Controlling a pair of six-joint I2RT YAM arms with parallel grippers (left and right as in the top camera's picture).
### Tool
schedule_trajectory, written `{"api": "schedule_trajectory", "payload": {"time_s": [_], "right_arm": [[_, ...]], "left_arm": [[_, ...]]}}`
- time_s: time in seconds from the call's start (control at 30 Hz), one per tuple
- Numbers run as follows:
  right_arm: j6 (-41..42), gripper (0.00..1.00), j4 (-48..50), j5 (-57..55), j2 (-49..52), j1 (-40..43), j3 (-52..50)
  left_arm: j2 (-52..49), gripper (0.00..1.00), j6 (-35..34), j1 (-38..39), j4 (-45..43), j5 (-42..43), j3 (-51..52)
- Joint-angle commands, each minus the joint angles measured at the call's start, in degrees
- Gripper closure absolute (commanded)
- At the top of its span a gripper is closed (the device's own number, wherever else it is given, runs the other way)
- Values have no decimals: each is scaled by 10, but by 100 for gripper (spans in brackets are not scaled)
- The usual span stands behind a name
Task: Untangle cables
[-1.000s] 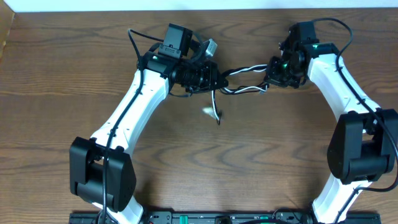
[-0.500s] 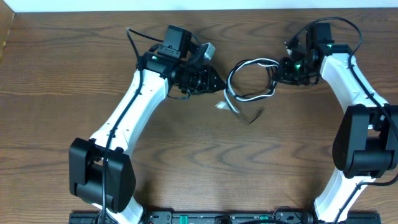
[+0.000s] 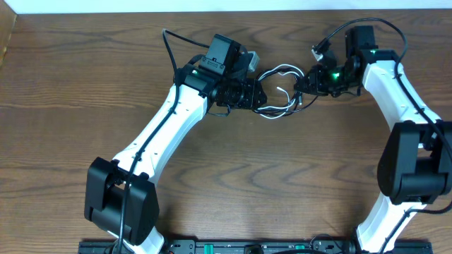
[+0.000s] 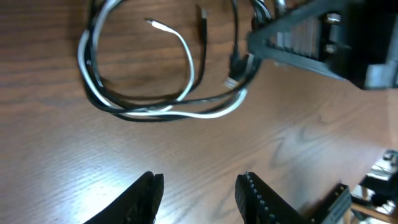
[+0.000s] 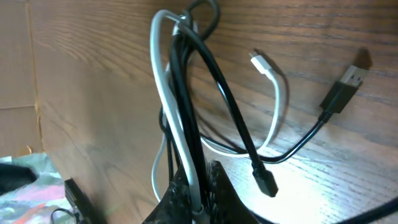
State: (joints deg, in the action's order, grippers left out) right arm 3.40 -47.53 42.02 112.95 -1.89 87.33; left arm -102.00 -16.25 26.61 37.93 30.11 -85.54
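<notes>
Cables (image 3: pixel 277 113) hang in a loose loop over the table (image 3: pixel 212 176), between my two pincers at the far side. My right pincer (image 5: pixel 198 186) is clamped tight on them: the white cable (image 5: pixel 163 81) and the black cable (image 5: pixel 217 81) run side by side down into its fingers (image 5: pixel 177 199). My left pincer (image 4: pixel 199 186) stands partly wide and holds nothing. Only bare wood shows between its tips, and it hovers just beside the loop without touching it.

The two cables are not yet parted. From the left wrist they run together along the near curve of the loop, black against white, and I cannot tell how many times they cross. The ends are free. A white plug (image 5: pixel 261 64) lies inside the loop, a flat black plug (image 5: pixel 348 81) lies out on the wood, and a smaller black plug (image 5: pixel 264 180) sits close to my right fingers.

I judge the step in hand to be finding a hold for the empty left pincer while the right one anchors the bundle. The next move calls for my left pincer to come down on one colour only. The best spot is where the strands lie apart, such as the white run near its plug. From there it can draw that strand away from the right side. Taking both at once would only stretch the bundle. The cables are thin and held up off the table, so I must close at their height.
</notes>
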Motion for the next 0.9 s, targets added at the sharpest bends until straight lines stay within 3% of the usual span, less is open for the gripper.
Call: {"api": "schedule_trajectory", "payload": {"time_s": [0.0, 0.13, 0.53, 0.73, 0.87], "right_arm": [[-1, 99, -3, 28, -33, -1, 5], [4, 99, -18, 28, -33, -2, 5], [4, 99, -28, 27, -33, -2, 5], [4, 99, -28, 25, -33, -2, 5], [4, 99, -30, 25, -33, -2, 5]], "left_arm": [[-21, 53, 8, 5, -7, -35, -9], [-56, 46, -1, 7, -28, -38, -9], [-122, 44, -36, 21, -52, -36, -9], [-131, 41, 139, 34, -64, 39, -9], [-138, 41, 187, 37, -99, 27, -9]]}}
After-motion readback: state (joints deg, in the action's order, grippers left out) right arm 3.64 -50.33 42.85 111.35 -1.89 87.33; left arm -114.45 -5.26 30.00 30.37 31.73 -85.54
